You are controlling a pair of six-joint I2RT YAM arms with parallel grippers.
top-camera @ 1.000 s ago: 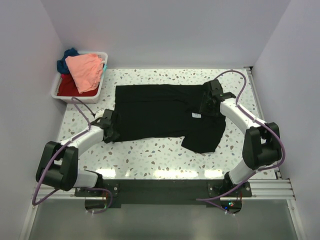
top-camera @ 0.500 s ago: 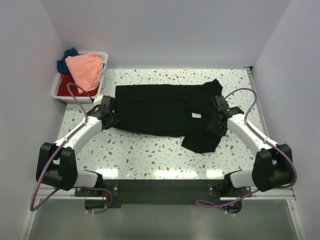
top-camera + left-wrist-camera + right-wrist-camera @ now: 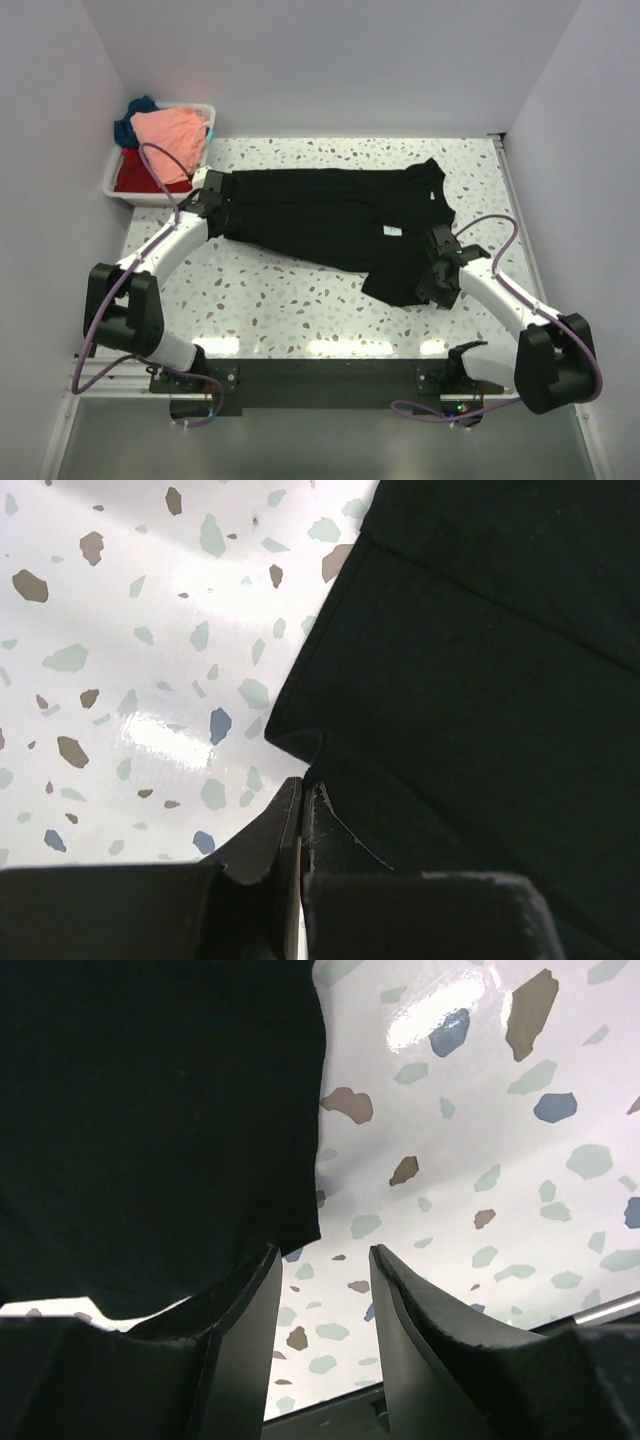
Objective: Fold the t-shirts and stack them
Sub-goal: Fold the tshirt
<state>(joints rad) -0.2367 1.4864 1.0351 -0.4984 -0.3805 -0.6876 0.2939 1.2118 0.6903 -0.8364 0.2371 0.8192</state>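
The black t-shirt (image 3: 320, 215) lies spread across the speckled table, its small white neck label (image 3: 393, 231) facing up. My left gripper (image 3: 212, 204) is at the shirt's left edge. In the left wrist view its jaws (image 3: 302, 798) are pressed together on the edge of the black cloth (image 3: 470, 680). My right gripper (image 3: 437, 281) sits at the shirt's near right corner. In the right wrist view it (image 3: 325, 1260) stands open over bare table. The black cloth (image 3: 150, 1100) lies beside and over its left finger (image 3: 250, 1320), not between the fingers.
A white bin (image 3: 128, 194) stands at the far left corner, holding the salmon-pink t-shirt (image 3: 170, 137) on top, the red one (image 3: 132, 176) and the dark blue one (image 3: 130, 118). Walls close the table on three sides. Bare speckled table (image 3: 280, 300) lies in front of the shirt.
The left gripper shut on the shirt's left edge and drew it toward the far left, slanting the near hem. The right arm moved from the shirt's far right side down to its near right corner.
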